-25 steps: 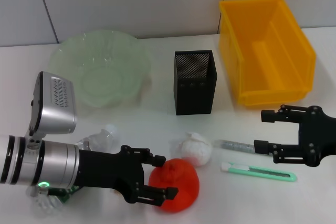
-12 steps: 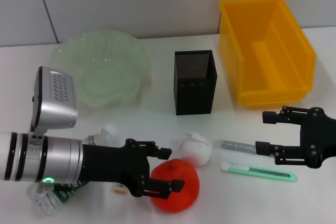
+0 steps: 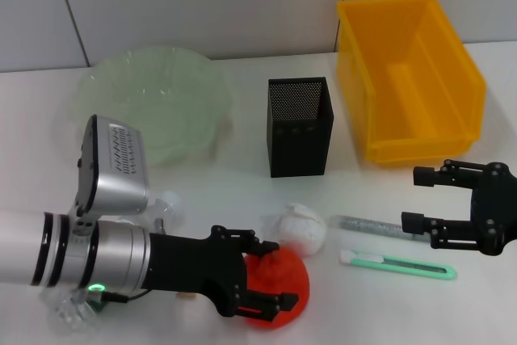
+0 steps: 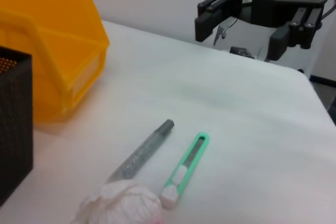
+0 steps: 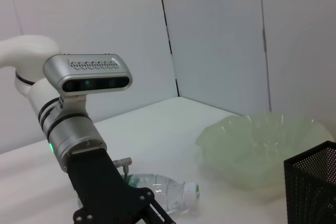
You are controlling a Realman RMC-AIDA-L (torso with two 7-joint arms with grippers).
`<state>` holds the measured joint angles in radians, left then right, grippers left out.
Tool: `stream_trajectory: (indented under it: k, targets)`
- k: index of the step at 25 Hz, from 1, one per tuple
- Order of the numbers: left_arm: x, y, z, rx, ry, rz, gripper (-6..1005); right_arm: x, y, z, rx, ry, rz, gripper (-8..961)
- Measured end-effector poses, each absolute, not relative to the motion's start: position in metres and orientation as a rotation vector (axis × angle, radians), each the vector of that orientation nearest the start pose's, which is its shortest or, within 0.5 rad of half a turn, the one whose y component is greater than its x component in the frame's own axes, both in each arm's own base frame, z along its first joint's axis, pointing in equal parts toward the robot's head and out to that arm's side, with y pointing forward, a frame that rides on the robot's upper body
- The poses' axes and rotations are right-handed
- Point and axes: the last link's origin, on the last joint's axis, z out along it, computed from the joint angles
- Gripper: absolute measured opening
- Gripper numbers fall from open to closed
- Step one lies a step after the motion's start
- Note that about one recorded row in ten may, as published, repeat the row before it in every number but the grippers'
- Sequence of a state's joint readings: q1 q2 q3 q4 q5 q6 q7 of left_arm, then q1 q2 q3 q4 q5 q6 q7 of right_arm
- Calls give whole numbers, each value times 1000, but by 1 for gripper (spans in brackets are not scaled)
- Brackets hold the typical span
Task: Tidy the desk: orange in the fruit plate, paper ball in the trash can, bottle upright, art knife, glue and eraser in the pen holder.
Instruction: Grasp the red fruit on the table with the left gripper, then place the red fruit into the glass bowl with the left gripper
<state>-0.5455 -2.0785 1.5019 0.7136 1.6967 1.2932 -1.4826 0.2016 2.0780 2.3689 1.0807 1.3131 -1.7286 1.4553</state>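
Left pincer (image 3: 265, 275) spread wide around the orange (image 3: 279, 284), one finger over its far side, the other across its near side, not yet clenched as far as can be judged. Orange directly between the fingers, so the coming squeeze turns on that straddle; roundish fruit, no long axis to align with. Clearly the nearer arm for it. Just beyond the orange, away from the wrist, the paper ball (image 3: 301, 229), close enough to be nudged. Farther out on that side, the glue (image 4: 140, 152) and the art knife (image 4: 185, 167), lying side by side and roughly parallel, long axes running toward the right pincer (image 3: 432, 199). Right pincer released, hovering above the table (image 3: 226, 191) beside the far end of the glue, holding nothing. Behind the left wrist, the bottle (image 5: 157, 192) on its side, largely hidden by the arm in the head view. Well away beyond the bottle, the fruit plate (image 3: 153, 107); pen holder (image 3: 300, 127) and trash can (image 3: 408, 78) toward the back of the table. Underside of the orange and its contact with the fingers hidden by the pincer; a small pale object beneath the left arm, possibly the eraser, too obscured to name.
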Motion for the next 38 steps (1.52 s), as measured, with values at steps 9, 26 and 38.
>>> stream_trajectory:
  k: [9, 26, 38]
  targets:
    - [-208, 314, -97, -3075, -347, -367, 744, 287, 263, 67, -2634, 524, 679, 716]
    - [-200, 323, -92, -3016, -306, -412, 242, 288, 264, 67, -2622, 535, 681, 707]
    - [-163, 357, -29, -2738, -219, -718, 147, 292, 264, 65, -2607, 565, 688, 702]
